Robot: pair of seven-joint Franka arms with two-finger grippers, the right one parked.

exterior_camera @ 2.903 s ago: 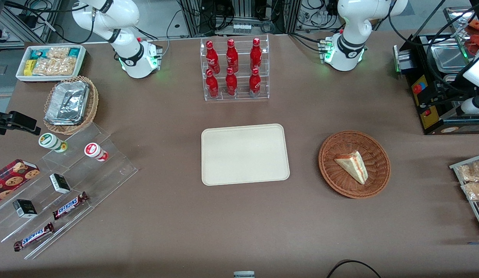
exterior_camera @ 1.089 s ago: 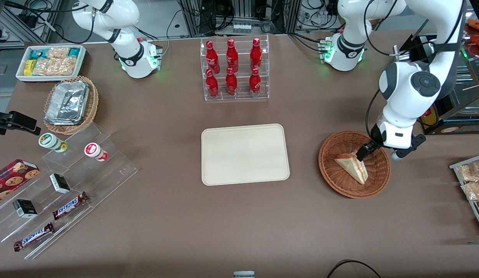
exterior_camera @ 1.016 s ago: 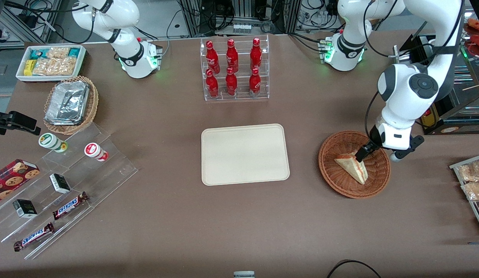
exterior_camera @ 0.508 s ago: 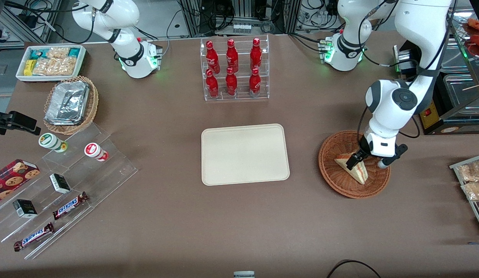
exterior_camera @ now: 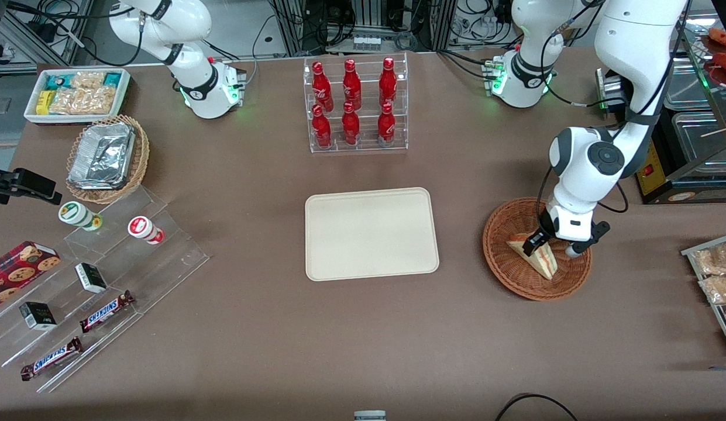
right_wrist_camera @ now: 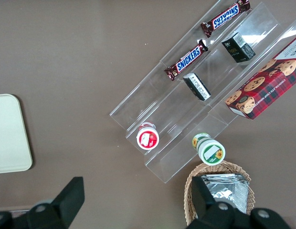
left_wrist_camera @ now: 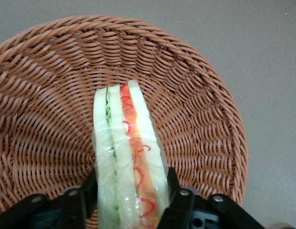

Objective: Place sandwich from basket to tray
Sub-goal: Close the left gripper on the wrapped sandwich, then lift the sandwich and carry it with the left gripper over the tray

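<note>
Gripping stage: pincer (exterior_camera: 538,242) is sitting down in the basket (exterior_camera: 506,275), straddling the wide end of the sandwich (exterior_camera: 541,260).
Pincer state: fingers (left_wrist_camera: 179,202) are bracketing both bread faces in the wrist view; they are looking pressed against the wrap, but a firm squeeze is not confirmable, so calling it spread around the wedge, not yet clamped.
Sandwich location: lying in the reddish wicker basket, toward the working arm's end of the worktop (exterior_camera: 363,339), standing on its edge with the filling line facing up at the wrist camera (left_wrist_camera: 126,157).
Sandwich build: triangular wedge, white bread, green and red-orange filling, clear film wrapping over it.
Handling judgement: looking light and soft; bread is likely compressing under load, film is likely slippery. Squeezing gently is advisable.
Hold point: taking it across the two flat bread faces at the thick end, as the pincer is sitting now, is looking right; the pointed tip is probably too thin and floppy.
Risk: wedge is possibly pivoting about the grip and drooping at the tip when lifted; rim of the basket is needing clearance.
Tray (exterior_camera: 371,234): cream rectangular tray lying at worktop centre, well apart from the basket, toward the parked arm.
Other items: rack of red bottles (exterior_camera: 354,105) standing farther from the front camera than the tray.
</note>
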